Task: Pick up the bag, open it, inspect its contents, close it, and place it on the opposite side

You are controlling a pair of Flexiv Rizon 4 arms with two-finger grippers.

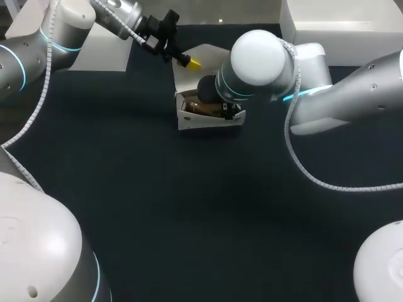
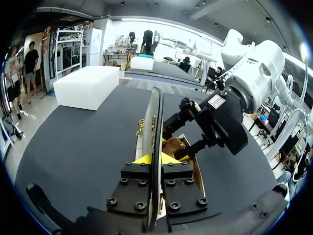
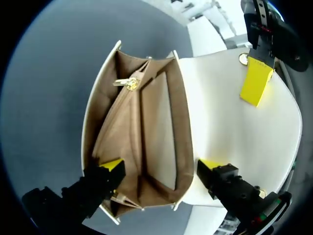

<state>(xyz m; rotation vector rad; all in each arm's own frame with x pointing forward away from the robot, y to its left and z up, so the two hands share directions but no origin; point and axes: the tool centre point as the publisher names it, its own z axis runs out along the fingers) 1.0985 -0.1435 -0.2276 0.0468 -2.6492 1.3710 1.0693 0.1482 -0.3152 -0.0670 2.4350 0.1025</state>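
A white bag [image 1: 208, 121] stands at the table's far middle, its mouth open and its tan lining [image 3: 142, 132] showing. Inside, a gold zipper pull [image 3: 128, 83] lies on a middle pocket. My left gripper [image 1: 192, 62] is shut on the edge of the white flap [image 2: 154, 127] and holds it upright behind the bag; its yellow tip [image 3: 257, 81] shows against the flap [image 3: 230, 112]. My right gripper [image 3: 161, 165] hangs open just above the bag's mouth, one finger over the front wall, the other over the flap's base, holding nothing. In the head view its wrist hides it.
A white block [image 1: 104, 53] lies at the back left of the table, also seen beyond the flap as a white block [image 2: 85, 85]. A second white box [image 1: 340, 25] sits at the back right. Dark bare tabletop [image 1: 189, 207] spreads in front of the bag.
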